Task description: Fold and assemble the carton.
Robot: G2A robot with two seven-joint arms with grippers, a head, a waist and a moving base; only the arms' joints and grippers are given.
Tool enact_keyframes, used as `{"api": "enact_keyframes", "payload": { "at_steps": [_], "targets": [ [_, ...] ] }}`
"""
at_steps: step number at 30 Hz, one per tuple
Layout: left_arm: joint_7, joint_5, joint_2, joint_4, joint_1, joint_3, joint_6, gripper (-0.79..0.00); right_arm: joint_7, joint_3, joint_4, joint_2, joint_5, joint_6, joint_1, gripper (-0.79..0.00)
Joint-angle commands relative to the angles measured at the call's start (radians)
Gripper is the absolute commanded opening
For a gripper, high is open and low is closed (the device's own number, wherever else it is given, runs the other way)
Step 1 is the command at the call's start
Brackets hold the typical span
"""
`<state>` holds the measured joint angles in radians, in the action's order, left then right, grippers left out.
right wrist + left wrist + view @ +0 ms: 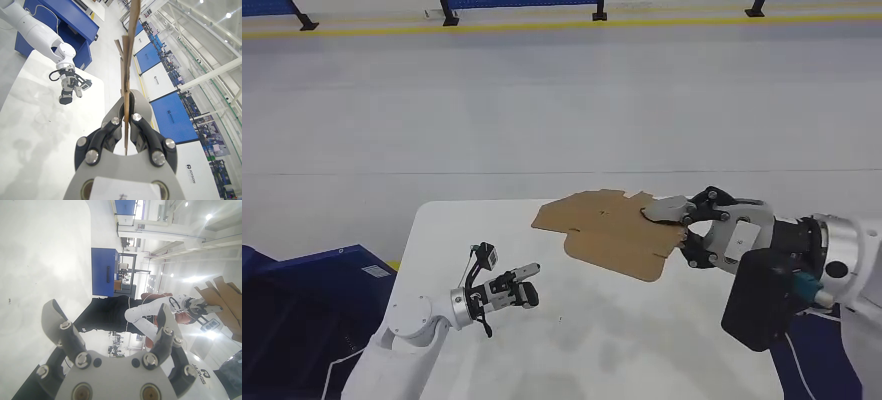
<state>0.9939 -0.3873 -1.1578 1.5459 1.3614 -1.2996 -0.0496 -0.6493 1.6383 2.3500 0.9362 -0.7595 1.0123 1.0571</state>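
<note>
left tool (107,313) open, right tool (127,97) pinched closed

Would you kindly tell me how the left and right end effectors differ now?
The left end effector is open and empty; the right end effector is shut on the edge of the flat brown cardboard carton. The left one sits apart from the carton, over the white table; the right one touches it. Both have two fingers.
</note>
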Motion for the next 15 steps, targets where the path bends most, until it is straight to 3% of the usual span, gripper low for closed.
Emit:
{"api": "enact_keyframes", "payload": {
  "at_steps": [1,4,7,11,15],
  "targets": [
    [0.0,0.0,0.0,0.0,0.0,0.0,0.0,0.0,0.0,0.0,0.0,0.0,0.0,0.0,0.0,-0.785],
    [0.0,0.0,0.0,0.0,0.0,0.0,0.0,0.0,0.071,0.021,-0.01,0.002,-0.019,-0.017,-0.011,-0.785],
    [0.0,0.0,0.0,0.0,0.0,0.0,0.0,0.0,0.174,0.076,0.0,-0.001,-0.32,0.0,-0.12,-0.785],
    [0.0,0.0,0.0,0.0,0.0,0.0,0.0,0.0,0.552,0.093,0.0,-0.014,-0.722,-0.002,-0.24,-0.785],
    [0.0,0.0,0.0,0.0,0.0,0.0,0.0,0.0,0.992,0.102,0.0,-0.039,-1.224,-0.139,-0.233,-0.785]
  ]
}}
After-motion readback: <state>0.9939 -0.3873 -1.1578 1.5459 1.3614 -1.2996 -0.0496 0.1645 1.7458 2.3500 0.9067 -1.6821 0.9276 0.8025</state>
